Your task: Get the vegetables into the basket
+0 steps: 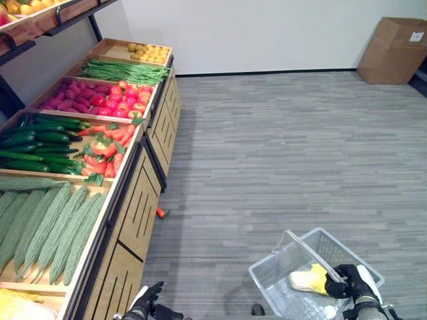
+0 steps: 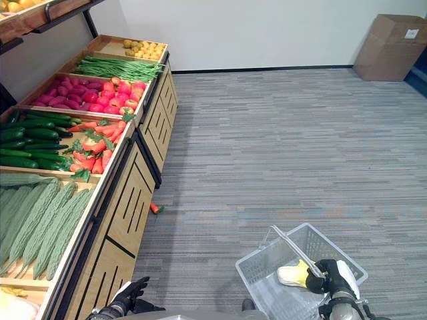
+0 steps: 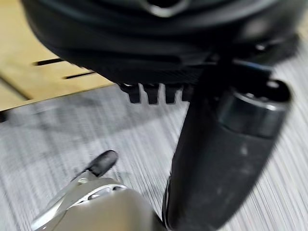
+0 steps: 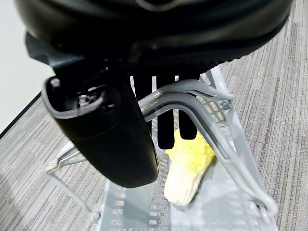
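A produce stand [image 1: 133,200] runs along the left of the frame, its bins holding bitter gourds [image 1: 47,230], cucumbers [image 1: 37,143] and carrots [image 1: 107,147]. A basket [image 1: 280,283] sits at lower right, a yellow vegetable [image 1: 308,280] inside. A cardboard box [image 1: 393,50] stands at upper right.

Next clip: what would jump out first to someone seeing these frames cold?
The wooden produce stand along the robot's left, its bins filled with bitter gourds, cucumbers, carrots and red vegetables. Next, the clear basket at lower right, carried by its handle in the right hand, with a yellow-white vegetable inside. A lone carrot lies on the floor by the stand.
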